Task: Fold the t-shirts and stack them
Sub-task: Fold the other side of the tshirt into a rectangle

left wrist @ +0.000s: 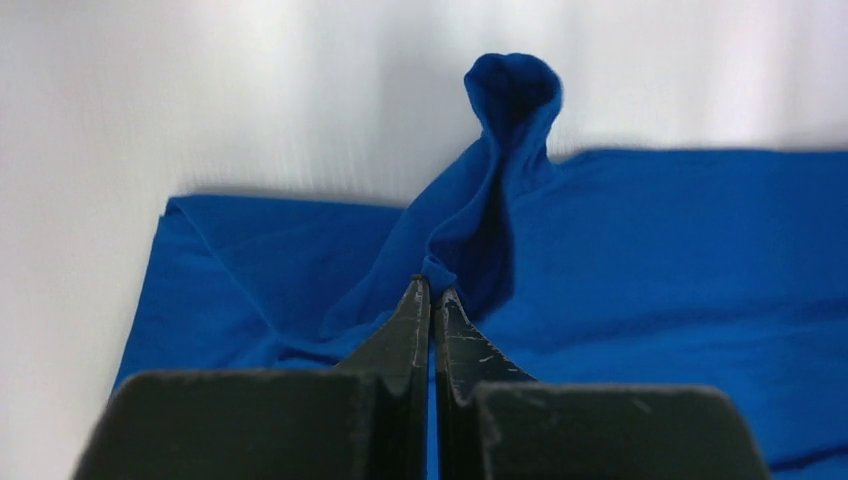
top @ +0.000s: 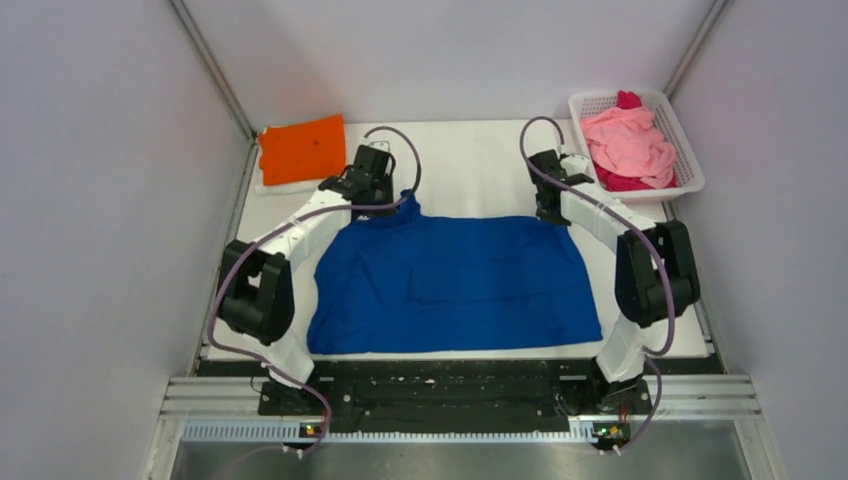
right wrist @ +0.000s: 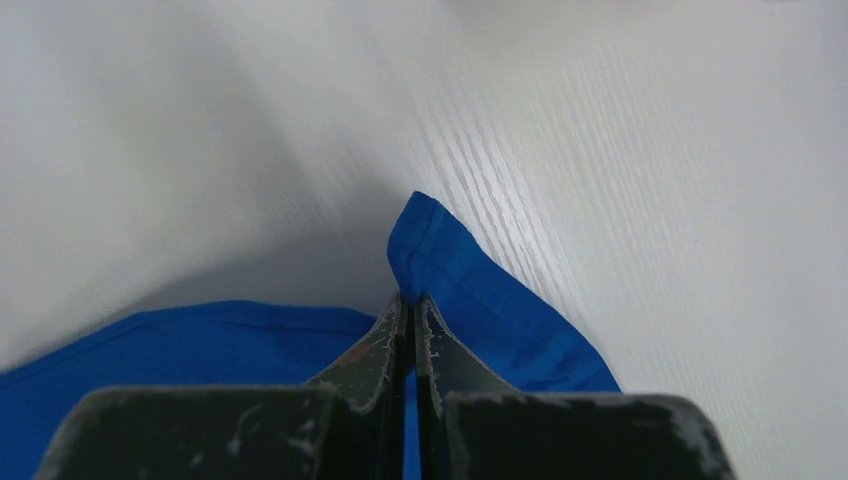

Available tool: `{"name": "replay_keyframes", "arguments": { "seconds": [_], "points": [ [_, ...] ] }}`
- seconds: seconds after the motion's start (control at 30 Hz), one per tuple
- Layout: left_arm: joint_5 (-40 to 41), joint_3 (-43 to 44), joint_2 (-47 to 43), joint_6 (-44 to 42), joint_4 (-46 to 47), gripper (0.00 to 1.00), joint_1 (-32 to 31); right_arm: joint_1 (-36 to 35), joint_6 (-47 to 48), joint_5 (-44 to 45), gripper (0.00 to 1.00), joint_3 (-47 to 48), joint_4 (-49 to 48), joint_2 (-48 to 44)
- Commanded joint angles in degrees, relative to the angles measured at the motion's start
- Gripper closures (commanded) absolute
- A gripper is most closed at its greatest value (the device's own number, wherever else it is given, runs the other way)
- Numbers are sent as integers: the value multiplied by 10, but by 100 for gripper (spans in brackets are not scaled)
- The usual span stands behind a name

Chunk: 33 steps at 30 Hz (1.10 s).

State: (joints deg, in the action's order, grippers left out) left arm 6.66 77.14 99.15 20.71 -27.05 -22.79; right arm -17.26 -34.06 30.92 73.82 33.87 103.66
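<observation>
Top view: I see the blue t-shirt [top: 455, 285] spread on the table [top: 470, 160] between the arms, the orange t-shirt [top: 302, 148] folded far left, pink t-shirts [top: 628, 145] heaped in the basket [top: 690, 165] far right. Left wrist view: the left gripper [left wrist: 431, 290] is clamped on a raised fold of the shirt's far left edge. Right wrist view: the right gripper [right wrist: 409, 300] is pinched tight on its hemmed far right corner.
</observation>
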Motion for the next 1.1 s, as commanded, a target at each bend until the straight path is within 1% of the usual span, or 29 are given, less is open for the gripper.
{"name": "replay_keyframes", "arguments": {
  "seconds": [0.0,0.13,0.27,0.43,0.67,0.87,1.07],
  "points": [
    [22,-45,-81,9,16,100,-22,-18,-13,18,100,-43,-11,-81],
    [43,-110,-148,25,11,100,-36,-22,-23,16,100,-83,0,-133],
    [71,-185,-224,63,10,100,-43,-24,-20,7,100,-128,8,-185],
    [60,-249,-302,103,8,100,-53,-26,-20,-11,100,-161,8,-230],
    [71,-283,-387,130,-41,100,-66,-30,-5,-30,100,-183,8,-264],
    [78,-302,-439,148,-71,100,-67,-31,15,-23,100,-191,27,-277],
    [78,-321,-495,168,-100,100,-68,-32,-1,-15,100,-209,48,-291]
  ]
}}
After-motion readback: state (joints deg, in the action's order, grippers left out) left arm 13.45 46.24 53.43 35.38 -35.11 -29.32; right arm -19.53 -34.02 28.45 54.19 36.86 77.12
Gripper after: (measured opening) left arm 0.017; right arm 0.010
